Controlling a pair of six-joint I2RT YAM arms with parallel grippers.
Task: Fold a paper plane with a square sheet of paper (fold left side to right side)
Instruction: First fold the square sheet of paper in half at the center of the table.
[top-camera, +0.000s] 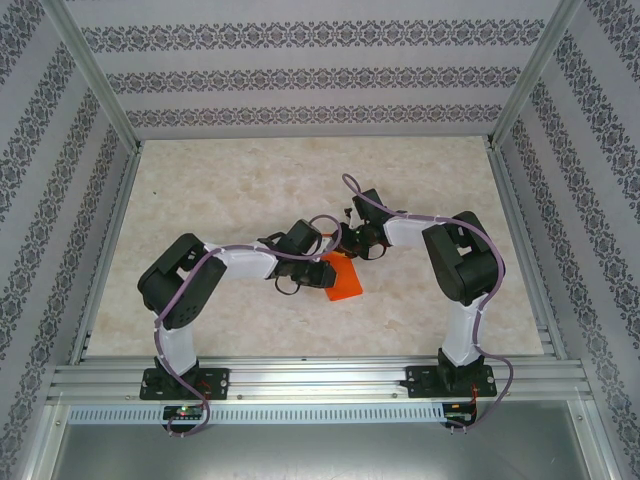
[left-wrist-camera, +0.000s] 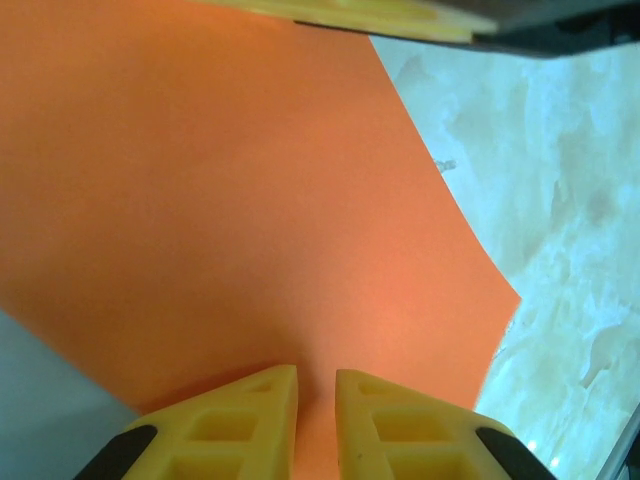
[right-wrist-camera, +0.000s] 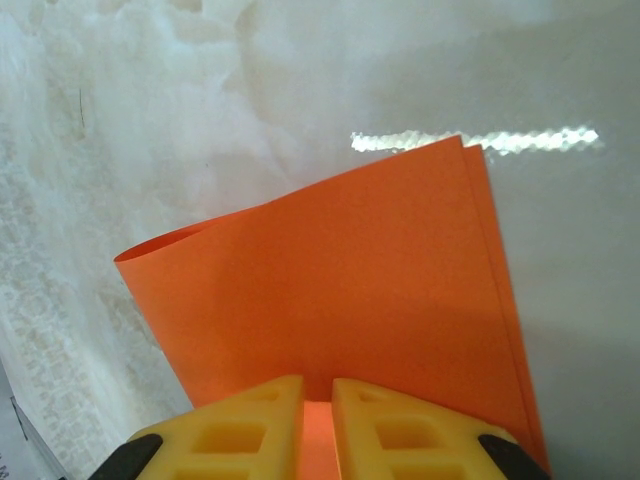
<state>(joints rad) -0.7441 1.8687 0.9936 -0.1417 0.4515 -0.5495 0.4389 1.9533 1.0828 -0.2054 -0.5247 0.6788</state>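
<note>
Sheet, look: You have the square sheet of paper (right-wrist-camera: 340, 290) in bright orange, plain and matte. It is doubled over on itself rather than lying flat.
Sheet, bend: In the right wrist view the bend at the left of the frame is a soft rounded loop. It is not pressed into a crease.
Sheet, layers: Toward the upper right of that view you see two layers. Their straight edges nearly match, and one peeks out as a thin strip down the right side.
Sheet, left wrist view: Orange runs from the upper left down to the bottom middle. Its right edge slants to a corner at the middle right of the frame, and the surface bows slightly.
Sheet, place: In the top view it is a small orange patch at the centre of the frame, over the middle of the table (top-camera: 250, 180). It sits between the two wrists and just below them. You cannot tell whether it touches the tabletop.
Left gripper (left-wrist-camera: 316, 400): Its yellow fingers (left-wrist-camera: 250, 425) sit at the bottom of its view, nearly together. The paper runs into the narrow slot between them, but the jaws are not clamped on the sheet.
Right gripper (right-wrist-camera: 317, 410): Its yellow fingers (right-wrist-camera: 250, 430) are likewise close together at the bottom of the frame. Orange shows in the slot between them, so these jaws are clamped on the sheet's near edge.
Table: The surface is pale, marbled and glossy. A bright reflected streak lies at the upper right of the right wrist view.
</note>
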